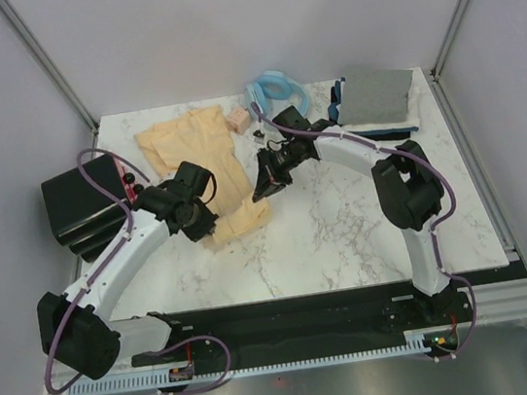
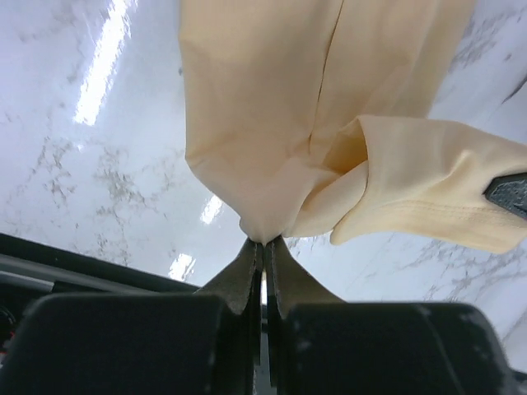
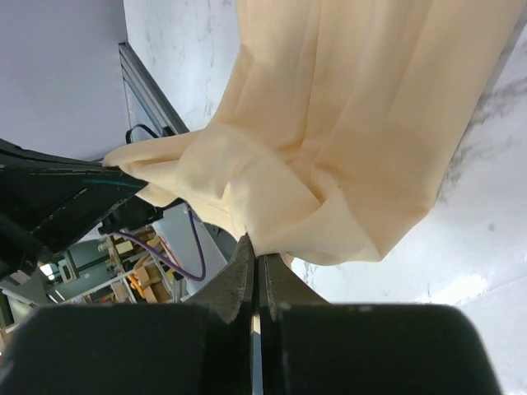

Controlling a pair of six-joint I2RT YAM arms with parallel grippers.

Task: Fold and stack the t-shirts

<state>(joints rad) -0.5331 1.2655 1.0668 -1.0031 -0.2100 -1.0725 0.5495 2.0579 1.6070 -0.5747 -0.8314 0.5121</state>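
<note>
Cream t-shirt (image 1: 200, 152): partly on the marble counter (image 1: 347, 235), near edge lifted.
Left pincer (image 2: 263, 244): pinching its cloth.
Right pincer (image 3: 257, 257): pinching the same shirt.

Glossy marble table (image 1: 347, 235), matt cloth t-shirt (image 1: 194, 153)

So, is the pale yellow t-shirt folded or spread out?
Partly folded: the yellow t-shirt lies on the table, near edge bunched in the left gripper and right gripper.
</note>
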